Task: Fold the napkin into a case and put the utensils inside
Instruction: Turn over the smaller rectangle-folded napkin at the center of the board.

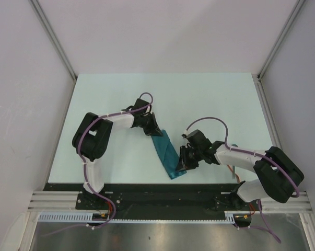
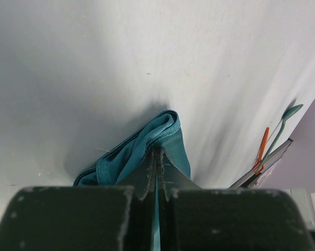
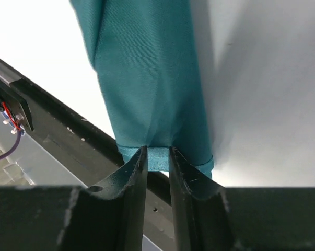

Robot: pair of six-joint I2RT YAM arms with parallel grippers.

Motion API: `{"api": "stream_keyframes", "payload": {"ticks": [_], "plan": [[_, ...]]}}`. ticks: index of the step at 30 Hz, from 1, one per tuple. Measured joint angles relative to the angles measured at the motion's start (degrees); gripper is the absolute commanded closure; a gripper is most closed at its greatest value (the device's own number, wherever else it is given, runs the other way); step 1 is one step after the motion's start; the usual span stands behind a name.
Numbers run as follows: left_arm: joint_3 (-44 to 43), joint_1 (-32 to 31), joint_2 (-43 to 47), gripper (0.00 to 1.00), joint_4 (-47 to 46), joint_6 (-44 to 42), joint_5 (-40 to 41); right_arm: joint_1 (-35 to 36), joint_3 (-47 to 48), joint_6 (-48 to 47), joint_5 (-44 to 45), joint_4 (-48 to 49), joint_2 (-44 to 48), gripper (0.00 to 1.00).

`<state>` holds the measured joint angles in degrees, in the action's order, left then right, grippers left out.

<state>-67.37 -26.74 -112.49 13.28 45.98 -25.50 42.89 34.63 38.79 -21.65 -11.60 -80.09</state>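
The left gripper (image 1: 152, 129) is clamped on the far end of the napkin (image 1: 165, 149), a narrow folded strip lying slantwise near the middle of the near edge of the table (image 1: 115, 94). The right gripper (image 1: 182, 163) is part open at its near end. It looks light, limp and quick to bunch, so I'd say the end hems give the surest hold. I can't read any writing anywhere.
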Motion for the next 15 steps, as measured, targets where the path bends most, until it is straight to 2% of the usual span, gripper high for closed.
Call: {"api": "stream_keyframes", "payload": {"ticks": [5, 8, 9, 12, 15], "plan": [[-0.48, -0.22, 0.50, 0.92, 1.44, -1.09, 0.87, 1.25, 1.66, 0.11, 1.60, -2.64, 2.95, 0.64], [-0.61, -0.33, 2.43, 0.81, 3.34, -2.45, 1.62, -0.37, 2.05, -0.02, 2.36, -3.93, 5.53, 0.56], [-0.61, -0.35, 3.50, 0.74, 4.20, -2.89, 2.05, -1.38, 2.12, -0.24, 2.45, -4.15, 5.88, 0.49], [-0.52, -0.42, 7.67, 0.63, 6.34, -4.50, 3.58, -4.24, 2.23, -1.18, 2.43, -4.57, 5.86, 0.44], [0.87, -0.39, 13.49, 0.62, 7.69, -6.25, 5.20, -6.36, 2.23, -2.45, 2.12, -4.55, 5.05, 0.44]]}}
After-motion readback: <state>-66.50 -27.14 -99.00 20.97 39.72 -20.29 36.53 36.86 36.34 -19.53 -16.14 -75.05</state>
